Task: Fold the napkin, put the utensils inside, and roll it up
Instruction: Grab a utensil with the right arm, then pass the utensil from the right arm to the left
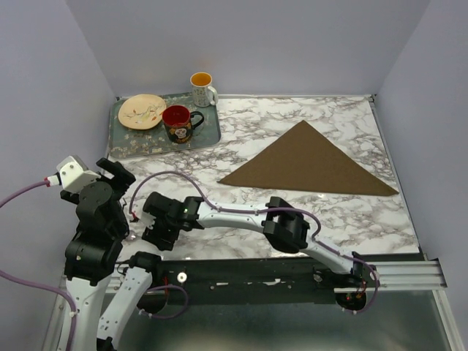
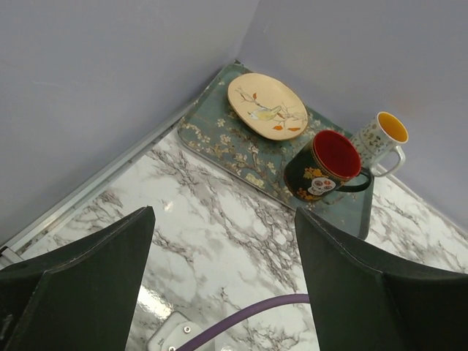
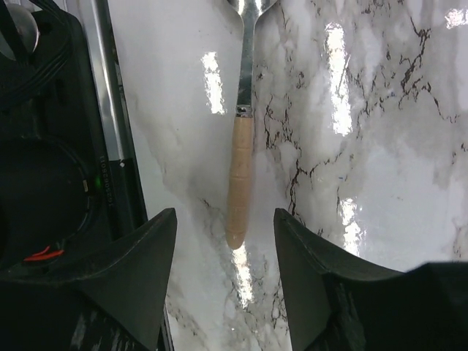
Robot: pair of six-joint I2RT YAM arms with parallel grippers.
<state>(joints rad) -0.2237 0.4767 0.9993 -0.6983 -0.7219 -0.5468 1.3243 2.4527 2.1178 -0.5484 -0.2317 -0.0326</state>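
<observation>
Right gripper (image 3: 225, 223) is hovering open, empty, astride pale-handled silver spoon (image 3: 240, 164); left gripper (image 2: 224, 219) likewise open, empty. Off-centre closing risks flicking it away.

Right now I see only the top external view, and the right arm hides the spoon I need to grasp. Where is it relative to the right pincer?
Observer: The spoon lies flat on the marble, its pale handle end between the open fingers of the right pincer, untouched.
Operator: Where does the bowl point?
Observer: Away from the pincer; the right wrist view cuts it off at the top.
Operator: And the left pincer?
Observer: Open and empty, facing the tray.
</observation>
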